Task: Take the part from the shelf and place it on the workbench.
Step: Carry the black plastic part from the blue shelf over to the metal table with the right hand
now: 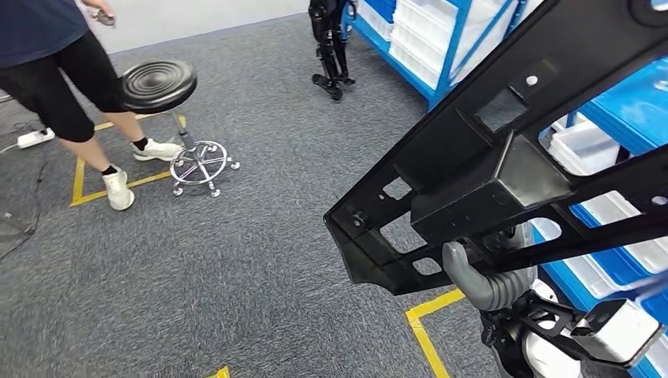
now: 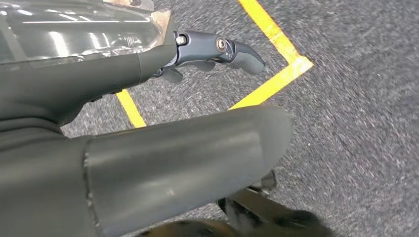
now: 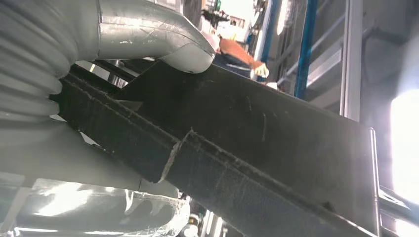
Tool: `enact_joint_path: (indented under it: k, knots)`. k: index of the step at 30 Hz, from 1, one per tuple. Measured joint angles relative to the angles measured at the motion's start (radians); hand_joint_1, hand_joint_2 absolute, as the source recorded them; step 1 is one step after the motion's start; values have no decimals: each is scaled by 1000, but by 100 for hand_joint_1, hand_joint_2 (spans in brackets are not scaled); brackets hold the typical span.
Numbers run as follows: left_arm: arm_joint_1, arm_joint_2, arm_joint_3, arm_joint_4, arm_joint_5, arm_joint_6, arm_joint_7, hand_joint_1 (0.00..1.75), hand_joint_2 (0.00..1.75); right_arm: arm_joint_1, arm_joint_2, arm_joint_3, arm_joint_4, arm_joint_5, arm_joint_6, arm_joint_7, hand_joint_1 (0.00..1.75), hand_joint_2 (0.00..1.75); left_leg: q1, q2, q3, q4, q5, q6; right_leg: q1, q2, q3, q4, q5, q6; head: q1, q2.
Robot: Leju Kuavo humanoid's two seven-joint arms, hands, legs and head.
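Note:
The part (image 1: 504, 157) is a long black plastic frame with cut-outs, carried slantwise across the right of the head view above the carpet. My right hand (image 1: 484, 283) grips it from below at its lower middle, the grey thumb hooked over an edge. Close up in the right wrist view, the thumb (image 3: 148, 29) presses on the part's black flat wall (image 3: 276, 143). My left hand (image 2: 173, 163) hangs over the grey carpet, a dark finger (image 2: 232, 49) stretched out and nothing in it.
Blue shelves with white bins (image 1: 441, 39) stand at the back right, more bins (image 1: 622, 213) behind the part. A person (image 1: 55, 79) stands far left beside a black stool (image 1: 161, 87). Another robot's legs (image 1: 331, 47) stand at the back. Yellow tape (image 1: 425, 323) marks the floor.

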Motion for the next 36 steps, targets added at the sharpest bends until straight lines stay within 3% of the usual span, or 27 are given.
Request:
enact_joint_path:
  k: [2, 3, 5, 6, 8, 10, 12, 13, 15, 16, 17, 19, 21, 23, 25, 27, 28, 29, 30, 32, 34, 36]
  knots:
    - [-3, 0, 0, 0, -1, 0, -2, 0, 0, 1, -1, -1, -2, 0, 0, -1, 164, 175, -8, 35, 62, -106, 25, 10, 7, -20, 1, 1, -4, 6, 1, 0]
    - [-4, 0, 0, 0, -4, -1, -2, 0, 0, 2, -1, -1, -3, 0, 0, -2, 164, 175, -14, 40, 72, -124, 24, 16, 10, -29, 1, 2, -6, 10, 2, 0]
    - [-2, 2, 0, 0, -10, -5, -2, 0, 0, 4, -2, -2, -5, -2, -1, -7, 164, 175, -20, 18, 72, -128, 27, 30, 11, -45, 3, 1, -9, 18, 3, 0]
    - [0, 3, -1, 0, -12, -8, -1, 0, 0, 6, -3, -4, -5, -2, -2, -10, 164, 175, -19, 7, 74, -133, 30, 37, 10, -37, 3, 6, -14, 22, 4, 0]
    - [1, 6, -1, 0, -13, -13, 6, 0, 0, 11, -6, -10, -8, -4, -5, -16, 164, 175, -13, -15, 79, -144, 38, 51, 6, 16, -22, 63, -47, 21, 6, 0]
    - [-2, 11, -2, 0, -13, -19, 14, 0, 0, 23, -10, -20, -11, -4, -9, -20, 164, 175, -10, -42, 78, -146, 41, 56, 1, 69, -87, 194, -100, 14, 11, 0]
    - [-1, 15, -2, 0, -13, -24, 20, 0, 0, 38, -15, -25, -11, -3, -14, -21, 164, 175, -10, -73, 77, -145, 42, 57, -2, 81, -136, 287, -125, 19, 13, 0]
    - [0, 16, -2, 0, -13, -27, 21, 0, 0, 44, -17, -26, -11, -3, -16, -21, 164, 175, -10, -88, 77, -145, 42, 56, -5, 82, -137, 280, -115, 27, 13, 0]
    - [3, 17, -2, 1, -13, -33, 24, 0, 0, 48, -19, -30, -11, -3, -17, -21, 164, 175, -6, -119, 77, -140, 42, 51, -15, 95, -88, 166, -59, 51, 14, 0]
    - [3, 19, -2, 1, -13, -35, 25, 0, 0, 49, -20, -32, -11, -3, -17, -21, 164, 175, -6, -133, 75, -136, 42, 45, -20, 117, -60, 105, -34, 61, 14, 0]
    - [3, 20, -2, 1, -13, -37, 27, 0, 0, 50, -20, -34, -11, -3, -17, -21, 164, 175, -6, -146, 70, -130, 40, 39, -25, 139, -38, 57, -16, 64, 15, 0]
    - [4, 24, -2, 1, -13, -38, 30, 0, 0, 55, -21, -38, -12, -4, -17, -22, 164, 175, -7, -168, 58, -125, 44, 25, -25, 163, -28, 32, -9, 54, 15, 0]
    - [9, 24, -2, 3, -13, -38, 32, 0, 0, 58, -22, -40, -13, -4, -17, -22, 164, 175, -4, -179, 49, -126, 49, 16, -24, 144, -28, 32, -3, 39, 13, 0]
    - [13, 24, -2, 4, -13, -38, 34, 0, 0, 58, -22, -40, -13, -4, -17, -23, 164, 175, -6, -127, 29, -89, 26, 11, -25, 118, -28, 30, 0, 25, 8, 0]
    - [12, 24, -2, 5, -13, -38, 34, 0, 0, 59, -23, -41, -14, -4, -17, -23, 164, 175, -9, -55, -23, 22, -35, 9, -17, 89, -29, 29, 0, 12, 3, 0]
    - [11, 23, -2, 5, -14, -38, 33, 0, 0, 60, -23, -41, -14, -4, -17, -23, 164, 175, -8, -36, -78, 138, -83, 9, -8, 58, -32, 29, -1, 4, 2, 0]
    - [12, 22, -2, 5, -14, -38, 34, 0, 0, 60, -23, -41, -14, -4, -17, -23, 164, 175, -8, -34, -84, 156, -85, 12, -4, 42, -33, 29, -1, 2, 2, 0]
    - [12, 22, -2, 5, -14, -39, 34, 0, 0, 60, -23, -41, -14, -4, -17, -23, 164, 175, -9, -32, -71, 137, -69, 16, -2, 28, -33, 29, -2, 0, 2, 0]
    - [13, 22, -2, 5, -15, -40, 34, 0, 0, 59, -23, -40, -14, -4, -17, -23, 164, 175, -11, -24, -37, 83, -43, 21, 0, 14, -32, 29, -2, -1, 2, 0]
    - [11, 23, -2, 5, -17, -41, 36, 0, 0, 59, -23, -41, -15, -4, -17, -23, 164, 175, -24, 24, 42, -48, 0, 35, 6, -9, -30, 30, -4, 0, 2, 0]
    - [7, 25, -3, 5, -21, -42, 38, 0, 0, 59, -23, -41, -16, -3, -16, -23, 164, 175, -37, 54, 74, -110, 9, 46, 11, -30, -29, 29, -6, 3, 2, 0]
    - [5, 26, -3, 5, -23, -43, 43, 0, 0, 58, -23, -40, -17, -3, -16, -23, 164, 175, -40, 31, 75, -122, 12, 54, 13, -50, -26, 27, -9, 9, 2, 0]
